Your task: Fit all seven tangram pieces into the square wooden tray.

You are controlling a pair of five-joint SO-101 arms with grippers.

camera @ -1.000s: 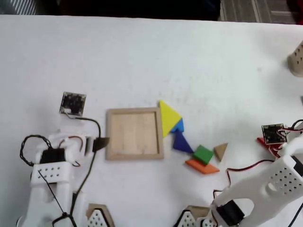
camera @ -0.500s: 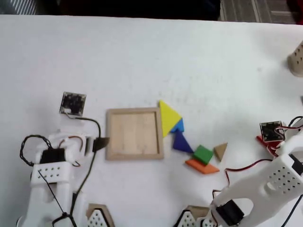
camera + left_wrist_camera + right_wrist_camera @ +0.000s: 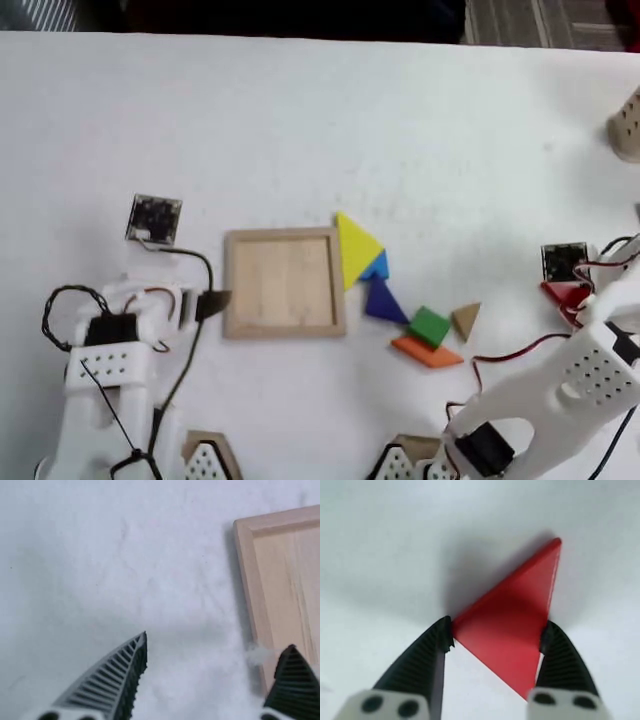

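Note:
The square wooden tray (image 3: 285, 283) lies empty at the table's middle. Right of it sit a yellow triangle (image 3: 357, 248), a small light-blue triangle (image 3: 376, 267), a dark-blue triangle (image 3: 383, 300), a green square (image 3: 429, 326), an orange parallelogram (image 3: 427, 351) and a tan triangle (image 3: 465, 320). At the far right my right gripper (image 3: 568, 298) (image 3: 497, 630) is shut on a red triangle (image 3: 560, 293) (image 3: 515, 615), held just above the table. My left gripper (image 3: 212, 303) (image 3: 215, 675) stands open at the tray's left rim (image 3: 247, 595), with nothing between its fingers.
A tan perforated object (image 3: 627, 125) stands at the right edge. Two arm bases (image 3: 205, 458) (image 3: 410, 455) sit along the front edge. Bare white table stretches behind the tray and the pieces.
My right arm has shifted slightly left and farther back with the red triangle in its grip. The left arm and the other pieces have not moved.

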